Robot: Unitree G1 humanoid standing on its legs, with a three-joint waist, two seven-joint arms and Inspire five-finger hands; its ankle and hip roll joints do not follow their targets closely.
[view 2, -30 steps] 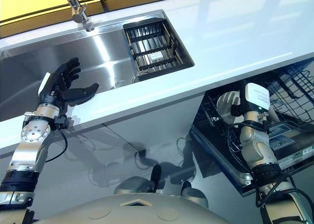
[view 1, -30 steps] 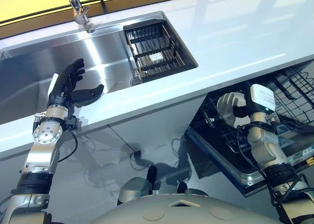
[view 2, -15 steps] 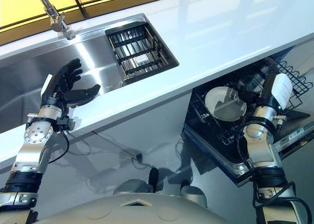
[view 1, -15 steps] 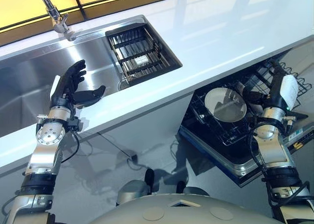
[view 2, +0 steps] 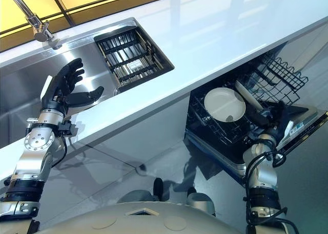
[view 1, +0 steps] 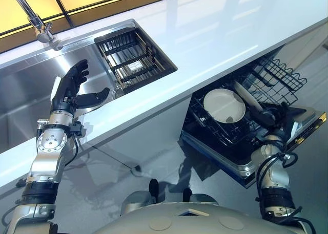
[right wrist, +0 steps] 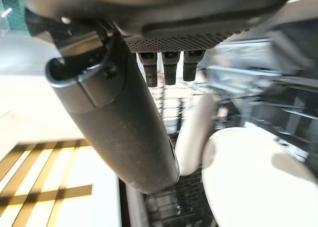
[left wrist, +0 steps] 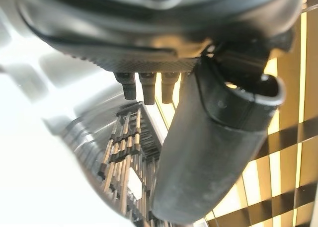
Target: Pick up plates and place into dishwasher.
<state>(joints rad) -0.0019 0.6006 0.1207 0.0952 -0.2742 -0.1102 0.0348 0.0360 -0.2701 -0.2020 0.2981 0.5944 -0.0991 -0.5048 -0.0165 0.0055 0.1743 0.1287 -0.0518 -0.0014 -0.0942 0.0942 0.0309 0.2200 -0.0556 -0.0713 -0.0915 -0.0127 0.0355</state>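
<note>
A white plate (view 1: 224, 105) leans in the lower rack (view 1: 205, 127) of the open dishwasher under the counter; the same plate (right wrist: 248, 180) shows past my right hand's thumb (right wrist: 119, 117). A second plate (view 1: 245, 94) stands on edge just behind it. My right hand (view 1: 270, 119) hovers open beside the rack, to the right of the plates, touching neither and holding nothing. Over the counter's front edge by the sink, my left hand (view 1: 72, 90) is raised and open, also with nothing in it.
The steel sink (view 1: 31, 85) holds a black wire drainer basket (view 1: 133, 65) at its right end, with the faucet (view 1: 38, 26) behind. A long white counter (view 1: 215, 34) runs above the dishwasher. The upper wire rack (view 1: 271, 72) and the lowered door (view 1: 305, 122) flank my right hand.
My right hand let go of the plate, which now rests in the lower rack, and drew back to the right. The camera swung right. The left hand moved a little to the right.
</note>
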